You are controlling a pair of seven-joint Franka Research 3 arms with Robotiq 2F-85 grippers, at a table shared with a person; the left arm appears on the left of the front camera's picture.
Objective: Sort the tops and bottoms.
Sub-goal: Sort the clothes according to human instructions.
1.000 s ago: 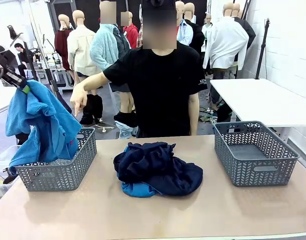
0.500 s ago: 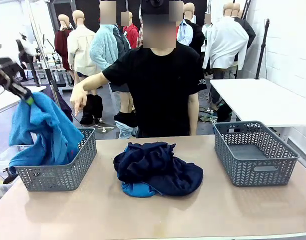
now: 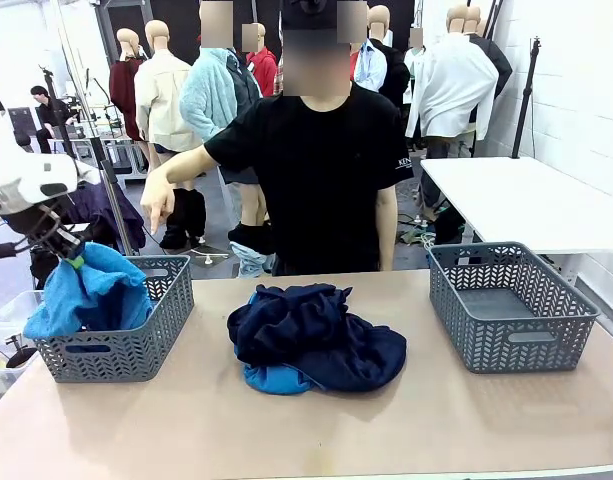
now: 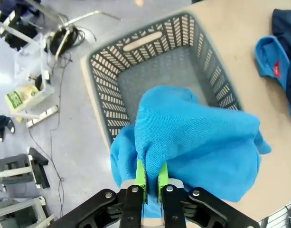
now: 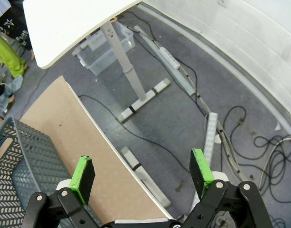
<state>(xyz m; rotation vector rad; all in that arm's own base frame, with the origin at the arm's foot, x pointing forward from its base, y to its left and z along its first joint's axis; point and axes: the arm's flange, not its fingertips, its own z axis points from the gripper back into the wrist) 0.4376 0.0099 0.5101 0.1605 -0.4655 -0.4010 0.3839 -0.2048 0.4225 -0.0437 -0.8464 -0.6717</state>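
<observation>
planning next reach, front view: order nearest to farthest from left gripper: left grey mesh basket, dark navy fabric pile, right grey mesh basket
1. Left grey mesh basket, under the left gripper
2. Dark navy fabric pile, centre
3. Right grey mesh basket, far right

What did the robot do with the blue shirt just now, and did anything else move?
The left gripper, still shut on the blue shirt, moved down and lowered it from hanging high into the left basket. It has not let go. The dark pile, the right basket and the person's pointing hand stayed put.
</observation>
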